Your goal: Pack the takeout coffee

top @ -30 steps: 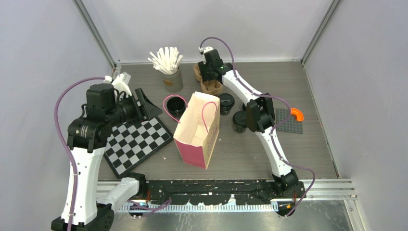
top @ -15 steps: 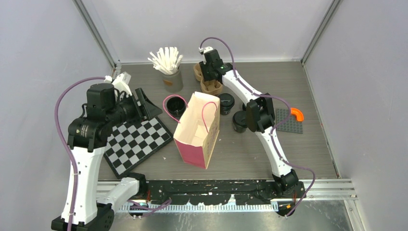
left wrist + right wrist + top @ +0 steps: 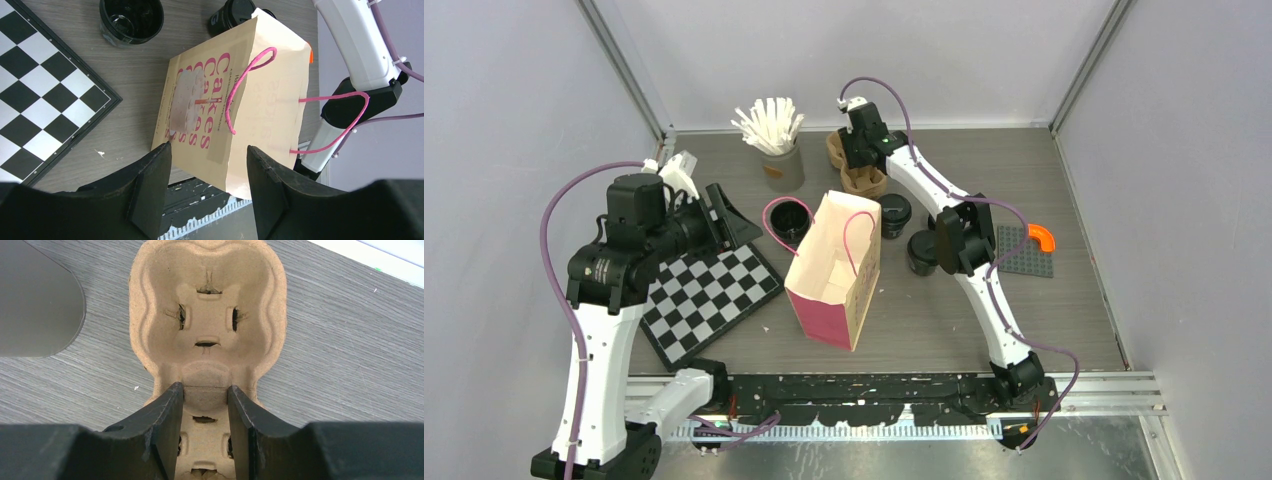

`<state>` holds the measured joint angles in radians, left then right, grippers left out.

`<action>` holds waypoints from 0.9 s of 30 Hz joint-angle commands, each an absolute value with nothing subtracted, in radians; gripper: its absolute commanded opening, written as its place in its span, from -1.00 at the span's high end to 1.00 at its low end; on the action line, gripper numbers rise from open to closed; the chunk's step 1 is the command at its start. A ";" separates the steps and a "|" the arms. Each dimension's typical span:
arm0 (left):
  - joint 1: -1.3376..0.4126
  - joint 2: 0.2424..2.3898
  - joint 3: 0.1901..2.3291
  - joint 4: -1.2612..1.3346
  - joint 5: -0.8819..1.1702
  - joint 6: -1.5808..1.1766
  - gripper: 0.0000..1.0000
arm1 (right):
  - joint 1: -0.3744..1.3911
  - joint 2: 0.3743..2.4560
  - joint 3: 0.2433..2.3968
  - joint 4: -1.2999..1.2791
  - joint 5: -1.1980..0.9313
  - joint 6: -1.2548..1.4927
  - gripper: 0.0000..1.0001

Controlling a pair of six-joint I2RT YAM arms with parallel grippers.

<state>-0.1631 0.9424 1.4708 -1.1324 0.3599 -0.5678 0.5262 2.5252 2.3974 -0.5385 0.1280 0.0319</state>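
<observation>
Grey tabletop (image 3: 944, 320) is carrying a lidded cup (image 3: 894, 214) and an open cup (image 3: 789, 222), both beside the paper bag (image 3: 834, 270); right gripper (image 3: 205, 390) is pinching the centre ridge of the pulp carrier (image 3: 207, 315); lifting it level is advisable; left gripper (image 3: 207, 150) is hanging spread.

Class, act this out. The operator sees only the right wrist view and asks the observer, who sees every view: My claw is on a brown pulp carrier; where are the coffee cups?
Observer: One lidded black cup stands on the near side of the carrier, beside the paper bag.
Operator: Any others?
Observer: A lidless cup stands on the bag's other side, by the checkerboard.
Operator: And the left claw?
Observer: The left claw is open and empty, raised to the left of the bag.
</observation>
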 commanded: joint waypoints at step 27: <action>-0.160 0.922 1.471 -1.098 0.373 -0.570 -0.17 | 0.529 2.464 2.423 -0.445 0.129 0.032 0.03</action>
